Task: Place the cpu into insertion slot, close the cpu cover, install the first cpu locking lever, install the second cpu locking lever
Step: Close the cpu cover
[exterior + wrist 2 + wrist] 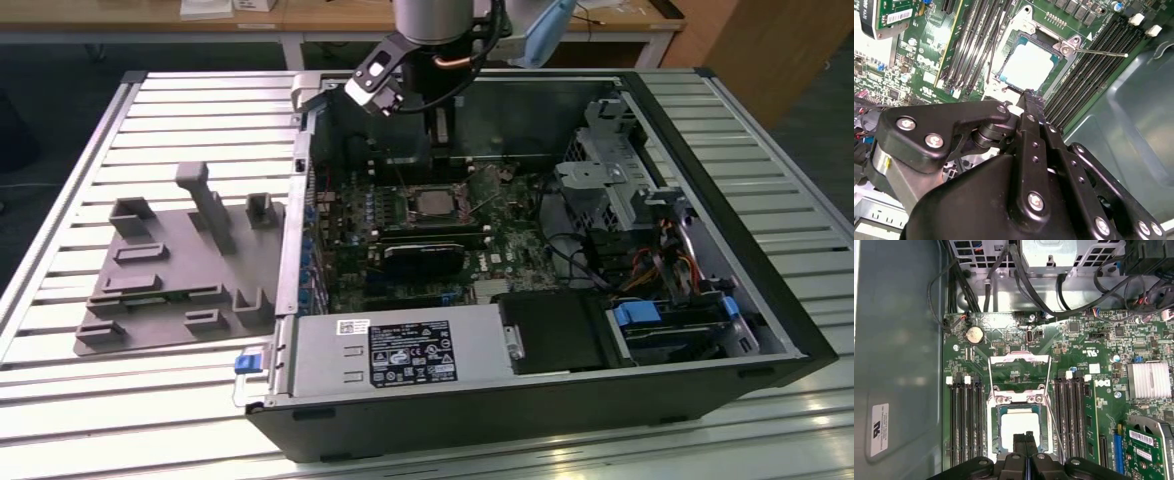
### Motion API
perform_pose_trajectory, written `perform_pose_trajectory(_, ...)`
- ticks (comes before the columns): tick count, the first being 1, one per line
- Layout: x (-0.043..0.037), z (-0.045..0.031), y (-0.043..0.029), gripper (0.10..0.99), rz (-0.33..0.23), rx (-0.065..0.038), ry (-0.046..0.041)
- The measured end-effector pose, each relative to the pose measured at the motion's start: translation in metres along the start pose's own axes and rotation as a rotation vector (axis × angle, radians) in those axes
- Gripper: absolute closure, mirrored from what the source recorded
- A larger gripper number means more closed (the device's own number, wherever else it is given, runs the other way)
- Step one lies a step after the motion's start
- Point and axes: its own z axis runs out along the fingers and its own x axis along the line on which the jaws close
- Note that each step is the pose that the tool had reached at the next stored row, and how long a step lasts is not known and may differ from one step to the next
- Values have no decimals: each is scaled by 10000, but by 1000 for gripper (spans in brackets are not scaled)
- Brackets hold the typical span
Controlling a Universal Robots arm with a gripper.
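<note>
Your gripper [1026,436] hangs just above the insertion slot [996,439]. Its two dark fingers are pressed together and there is nothing between them. In the second wrist view its tip [1026,95] is over the slot's rim, at one edge of the cpu [1029,67], but you cannot tell whether it touches. In the exterior view the gripper [438,132] is inside the open computer case [747,300], over the part of the green circuit board [1014,372] nearest the case's far wall.

The cpu [1015,426] is out of your hand and lies flat and square in the slot, between the two banks of memory slots [966,425]. Count the first step as done.

The cpu cover [1017,399] still stands open. The slot's silvery frame lies around the chip's pale top and the cover is raised away from it, so the second step is not finished.

The cover and the levers are what remains. One thin locking lever [1101,52] sticks out sideways from the slot's corner across the memory slots, not tucked along the frame. In the first wrist view two thin rods run along either side of the slot and look unlatched. By this reading, neither lever is installed yet, so you are about a quarter of the way through.
</note>
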Motion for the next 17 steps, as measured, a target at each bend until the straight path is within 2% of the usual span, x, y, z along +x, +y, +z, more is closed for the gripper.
perform_pose_trajectory(6,2,3,30,984,2,0,12)
perform_pose_trajectory(17,17,31,273,984,2,6,12)
